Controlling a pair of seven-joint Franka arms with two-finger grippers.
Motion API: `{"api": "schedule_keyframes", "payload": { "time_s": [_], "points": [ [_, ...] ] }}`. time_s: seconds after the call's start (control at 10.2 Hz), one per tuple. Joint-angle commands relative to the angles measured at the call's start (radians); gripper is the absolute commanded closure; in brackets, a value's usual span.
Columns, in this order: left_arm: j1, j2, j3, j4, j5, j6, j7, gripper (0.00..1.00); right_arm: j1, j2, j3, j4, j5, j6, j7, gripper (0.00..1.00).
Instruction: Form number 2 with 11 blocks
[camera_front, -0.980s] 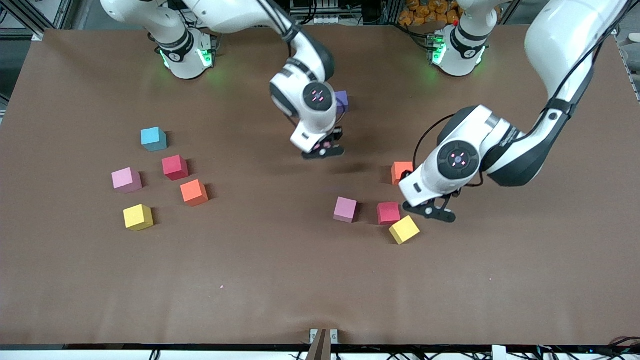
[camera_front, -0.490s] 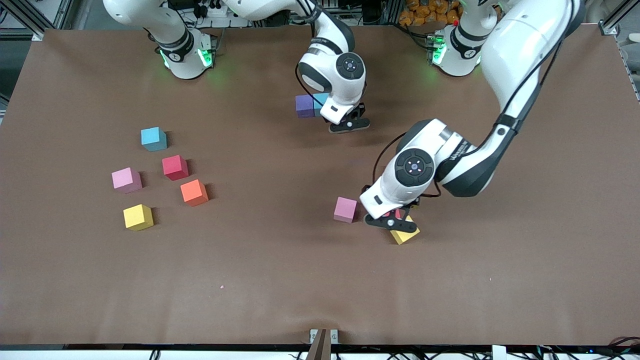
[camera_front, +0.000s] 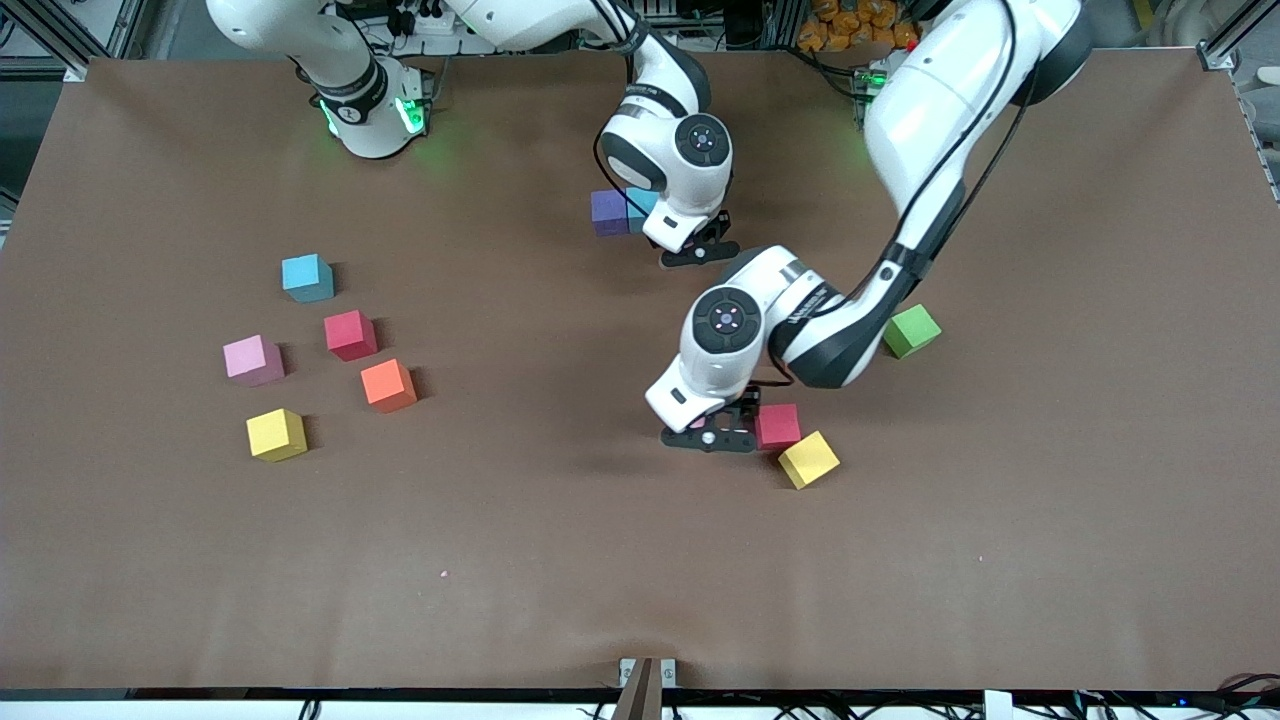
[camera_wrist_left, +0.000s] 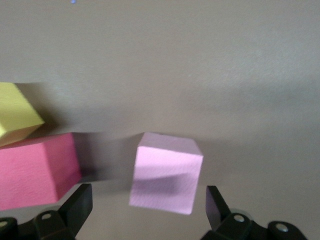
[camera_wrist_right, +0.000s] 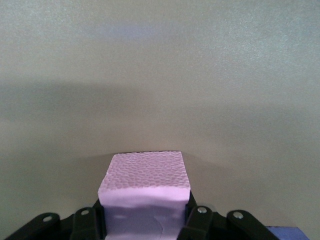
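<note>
My right gripper (camera_front: 700, 250) is shut on a pink block (camera_wrist_right: 144, 192) and sits right beside the sky blue block (camera_front: 641, 204), which touches the purple block (camera_front: 605, 212). The hand hides the held block in the front view. My left gripper (camera_front: 712, 438) is open and low over another pink block (camera_wrist_left: 167, 172), which lies between its fingers (camera_wrist_left: 80, 202) without touching them. Beside it are a red block (camera_front: 777, 425) and a yellow block (camera_front: 808, 459).
Toward the right arm's end lie a sky blue block (camera_front: 307, 277), a red one (camera_front: 350, 334), a pink one (camera_front: 252, 359), an orange one (camera_front: 388, 385) and a yellow one (camera_front: 276, 434). A green cube (camera_front: 911, 331) sits beside the left forearm.
My left arm swept from the red and yellow blocks to over the pink block, uncovering the green cube. My right gripper carried its pink block down beside the sky blue block, then held still.
</note>
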Motion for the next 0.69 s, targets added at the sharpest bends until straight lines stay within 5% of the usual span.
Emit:
{"api": "schedule_keyframes", "payload": {
  "time_s": [0.0,0.59],
  "points": [
    [-0.017,0.03,0.017,0.034,-0.022,0.024,-0.03,0.0,0.01,0.015,-0.006,0.018,0.005,-0.009,0.025,0.63],
    [-0.06,0.078,0.043,0.025,-0.019,0.069,-0.05,0.0,0.024,0.012,-0.006,0.013,0.003,-0.033,0.023,0.62]
  ]
}}
